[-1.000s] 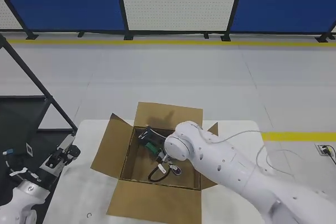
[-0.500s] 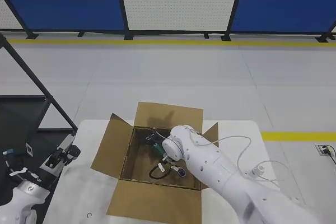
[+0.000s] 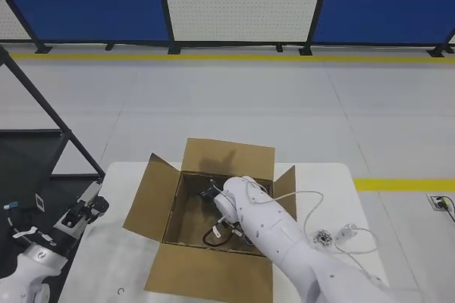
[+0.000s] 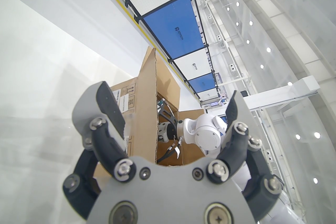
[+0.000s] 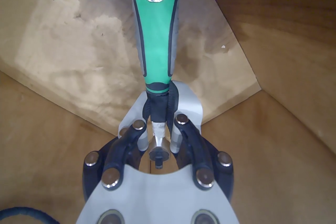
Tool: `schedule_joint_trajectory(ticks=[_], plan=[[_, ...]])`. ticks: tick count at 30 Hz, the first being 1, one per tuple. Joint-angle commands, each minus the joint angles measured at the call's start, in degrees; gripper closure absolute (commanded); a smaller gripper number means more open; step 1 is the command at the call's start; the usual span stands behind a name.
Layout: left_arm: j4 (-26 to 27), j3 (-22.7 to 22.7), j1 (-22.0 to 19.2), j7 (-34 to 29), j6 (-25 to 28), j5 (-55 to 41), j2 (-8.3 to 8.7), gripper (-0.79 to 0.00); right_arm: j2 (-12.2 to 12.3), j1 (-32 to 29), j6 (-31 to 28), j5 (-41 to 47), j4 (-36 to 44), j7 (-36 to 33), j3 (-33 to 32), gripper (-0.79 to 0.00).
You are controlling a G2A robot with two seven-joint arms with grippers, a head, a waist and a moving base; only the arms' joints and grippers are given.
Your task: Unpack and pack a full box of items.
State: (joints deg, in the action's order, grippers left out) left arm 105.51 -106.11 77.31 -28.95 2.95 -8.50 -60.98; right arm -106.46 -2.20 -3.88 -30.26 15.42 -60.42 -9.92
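A pale grey floor (image 3: 235,106) with a yellow line (image 3: 212,55) and blue and white panels (image 3: 91,19) lies behind your workspace. In front of it a white surface (image 3: 114,250) carries an open cardboard box (image 3: 212,276) with its flaps folded outward. Your right arm (image 3: 250,216) reaches down into that box. In the right wrist view the right pincer (image 5: 160,104) is surrounded by brown cardboard walls (image 5: 275,51) on every side. It is pinching a green-handled tool (image 5: 156,38): its fingers (image 5: 173,100) grip the black collar at the base of the green grip. The bare metal shank runs back between them toward the wrist. The handle sticks straight out ahead of the fingertips, with its shiny metal-capped end farthest from the pincer, toward the inner cardboard. You cannot tell whether that end touches the cardboard. Your left pincer (image 4: 170,96) is held well apart from the box, off to the side by the edge of the surface, fingers (image 4: 110,104) spread wide with nothing between them. The box (image 4: 147,104) stands ahead of it, with your right arm showing beyond a flap.
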Motion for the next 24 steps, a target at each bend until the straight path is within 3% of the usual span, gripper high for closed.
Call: schedule_joint_trajectory(ticks=[1, 6, 8, 10, 24], plan=[[0.0, 0.0, 0.0, 0.0, 0.0, 0.0, 0.0, -0.785, -0.6, -0.04, -0.08, -0.3, -0.84, 0.03, -0.09, 0.0], [0.0, 0.0, 0.0, 0.0, 0.0, 0.0, 0.0, -0.785, -1.88, -0.08, -0.32, -0.88, -3.01, 0.0, -0.47, -0.018], [0.0, 0.0, 0.0, 0.0, 0.0, 0.0, 0.0, -0.785, -2.29, -0.06, -0.51, -1.11, -3.66, 0.0, -0.62, -0.145], [0.0, 0.0, 0.0, 0.0, 0.0, 0.0, 0.0, -0.785, -2.63, 0.0, -0.69, -1.32, -4.26, -0.03, -0.8, -0.185], [0.0, 0.0, 0.0, 0.0, 0.0, 0.0, 0.0, -0.785, -3.72, 1.62, -2.78, -1.01, -6.02, 2.06, -2.99, -0.197]])
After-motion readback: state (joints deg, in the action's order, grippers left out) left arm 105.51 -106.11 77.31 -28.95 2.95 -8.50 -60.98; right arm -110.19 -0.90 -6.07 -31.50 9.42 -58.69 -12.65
